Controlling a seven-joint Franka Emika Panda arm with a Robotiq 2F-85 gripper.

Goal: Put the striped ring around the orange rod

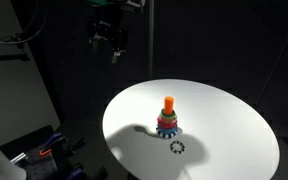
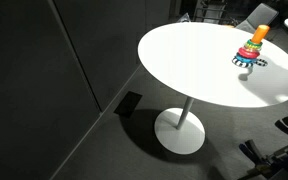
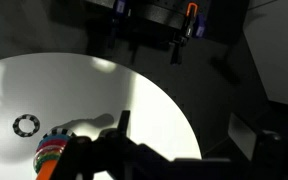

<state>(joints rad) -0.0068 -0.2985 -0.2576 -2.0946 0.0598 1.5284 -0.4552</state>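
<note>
The striped ring (image 1: 177, 148) lies flat on the round white table (image 1: 224, 120), just in front of the stack of coloured rings (image 1: 168, 126). The orange rod (image 1: 169, 103) stands upright out of that stack. Both also show in an exterior view right of the table's middle, the rod (image 2: 259, 33) above the ring (image 2: 249, 61). In the wrist view the striped ring (image 3: 25, 125) lies beside the stack (image 3: 52, 155). My gripper (image 1: 111, 50) hangs high above and behind the table, well away from the ring. It looks open and empty; in the wrist view it (image 3: 99, 140) is a dark silhouette.
The table stands on a single white pedestal foot (image 2: 179, 130) on a dark floor. Dark walls surround it. A tool with an orange handle (image 3: 191, 15) and dark equipment sit on my raised base stand beyond the table's edge.
</note>
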